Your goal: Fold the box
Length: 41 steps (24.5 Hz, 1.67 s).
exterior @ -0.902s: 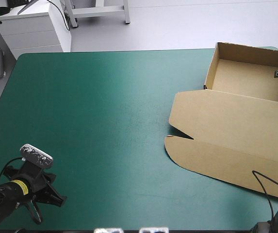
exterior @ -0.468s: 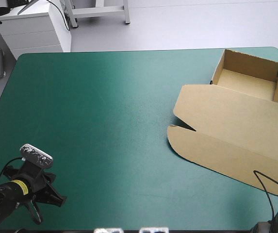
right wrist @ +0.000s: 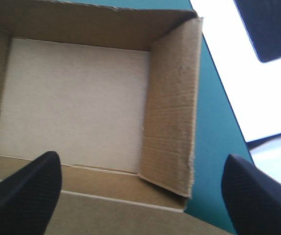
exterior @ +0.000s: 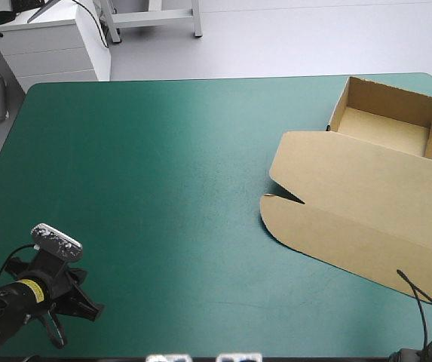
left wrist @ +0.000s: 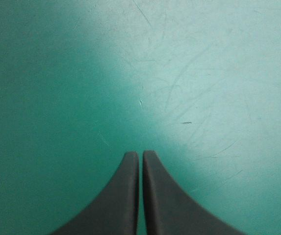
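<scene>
The right tool point(right wrist: 142, 157) is held wide apart over the box point(exterior: 366, 204); it is best lifted straight up, so the walls are not bumped. The left tool point(left wrist: 140, 155) is pressed closed, empty, at lower left. The box is seen at the upper right of the table point(exterior: 163, 188), walls up, lid flat.

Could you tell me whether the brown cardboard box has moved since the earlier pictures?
Yes: the brown cardboard box slid slightly toward the teal-green table's right edge.
</scene>
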{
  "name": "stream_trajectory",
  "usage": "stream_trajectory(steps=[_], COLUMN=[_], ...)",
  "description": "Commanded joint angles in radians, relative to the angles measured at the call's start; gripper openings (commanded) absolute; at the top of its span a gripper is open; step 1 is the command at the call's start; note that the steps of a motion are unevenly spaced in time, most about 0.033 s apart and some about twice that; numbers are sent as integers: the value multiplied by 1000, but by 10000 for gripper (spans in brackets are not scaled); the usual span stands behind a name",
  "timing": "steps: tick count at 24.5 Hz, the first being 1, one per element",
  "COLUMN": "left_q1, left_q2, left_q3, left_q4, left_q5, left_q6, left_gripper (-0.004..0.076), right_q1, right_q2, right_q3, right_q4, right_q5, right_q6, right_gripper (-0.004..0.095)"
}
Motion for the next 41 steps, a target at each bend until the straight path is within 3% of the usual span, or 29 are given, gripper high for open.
stream_trajectory(steps=[1, 2, 6, 7, 14, 19, 22, 27, 32, 36, 41], left_q1=[-6, -6, -6, -6, -6, -6, -6, -6, -6, -8, -8], left_q2=[0, 0, 0, 0, 0, 0, 0, 0, 0, -6, -61], left_q3=[-23, -23, -23, -23, -23, -23, -23, -23, 2, 116, 202], left_q4=[0, 0, 0, 0, -6, -6, -6, -6, -12, -78, -101], left_q5=[-48, -48, -48, -48, -48, -61, -67, -91, -106, -208, -289], left_q6=[-7, -7, -7, -7, -7, -7, -7, -8, -4, -4, 33], left_gripper=[9, 9, 9, 9, 9, 9, 9, 1, -8, -8, -8], right_q1=[-4, -4, 18, 32, 153, 298, 381, 538, 554, 554, 554], right_q2=[-106, -116, -159, -170, -265, -377, -455, -701, -958, -1187, -1385], right_q3=[-33, -33, -33, -31, 35, 162, 260, 596, 957, 1236, 1390], right_q4=[142, 173, 249, 245, 243, 239, 237, 237, 241, 241, 241], right_q5=[0, 0, 0, 0, 0, 0, -5, -100, -193, -300, -362], right_q6=[-50, -55, -71, -77, -105, -180, -210, -246, -279, -283, -289], right_gripper=[593, 512, 35, -12, -4, -4, -4, -4, -4, -4, -4])
